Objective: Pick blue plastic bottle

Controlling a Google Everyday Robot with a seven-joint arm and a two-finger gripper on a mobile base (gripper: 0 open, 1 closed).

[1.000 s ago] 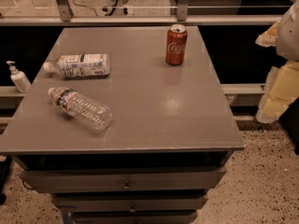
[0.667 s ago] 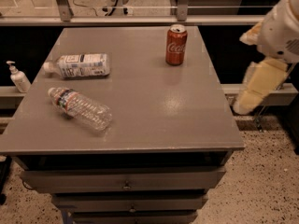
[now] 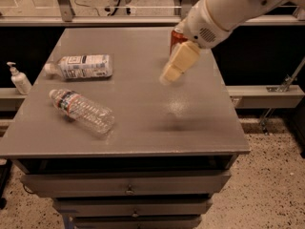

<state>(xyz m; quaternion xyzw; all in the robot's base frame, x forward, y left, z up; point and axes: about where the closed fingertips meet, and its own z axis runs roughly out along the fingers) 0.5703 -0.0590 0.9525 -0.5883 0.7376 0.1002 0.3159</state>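
Observation:
The blue plastic bottle [image 3: 85, 66] lies on its side at the back left of the grey table [image 3: 143, 128], white cap pointing left, pale-blue and white label facing up. My gripper [image 3: 172, 72] hangs above the middle of the table on the white arm [image 3: 224, 8] that reaches in from the upper right. It is well to the right of the bottle, apart from it, and holds nothing that I can see.
A clear ribbed bottle [image 3: 83, 111] lies on its side at the front left. A red can [image 3: 176, 36] stands at the back, mostly hidden behind my arm. A small white pump bottle [image 3: 19, 78] stands on a ledge left of the table. Drawers sit below the tabletop.
My arm has swung in from the right edge of the view to over the middle of the table, now covering most of the red can. The bottles have not moved.

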